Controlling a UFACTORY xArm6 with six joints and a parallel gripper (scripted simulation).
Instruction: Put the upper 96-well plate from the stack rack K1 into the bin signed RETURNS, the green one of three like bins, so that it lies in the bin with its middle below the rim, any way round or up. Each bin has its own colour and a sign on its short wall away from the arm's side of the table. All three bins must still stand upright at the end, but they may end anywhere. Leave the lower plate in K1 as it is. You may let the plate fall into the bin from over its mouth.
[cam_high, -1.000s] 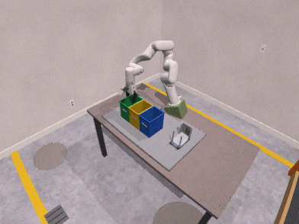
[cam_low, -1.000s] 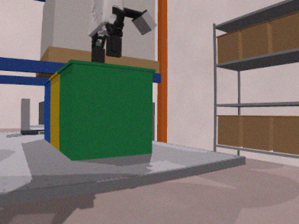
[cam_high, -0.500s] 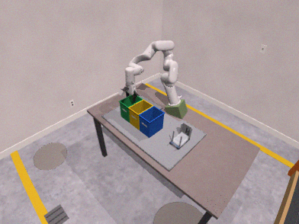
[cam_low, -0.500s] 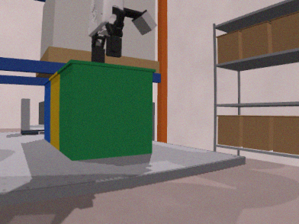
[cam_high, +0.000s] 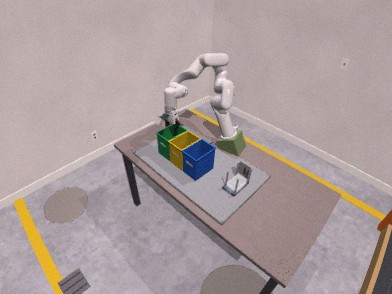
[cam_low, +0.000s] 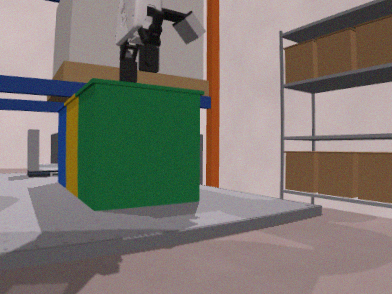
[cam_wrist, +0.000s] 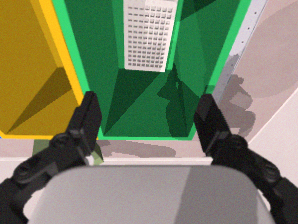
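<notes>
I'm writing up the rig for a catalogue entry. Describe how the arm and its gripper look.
The arm is glossy white, built of rounded tubular links with bulging joints, and stands on a green wedge-shaped base. No loose cables or markings show. The gripper has a pale grey body, black linkages and black blocky jaws. A small grey box is mounted beside the wrist.

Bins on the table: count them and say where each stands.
3, in a touching row on the mat: green nearest the gripper, yellow in the middle, blue at the far end. None seems hidden.
</notes>
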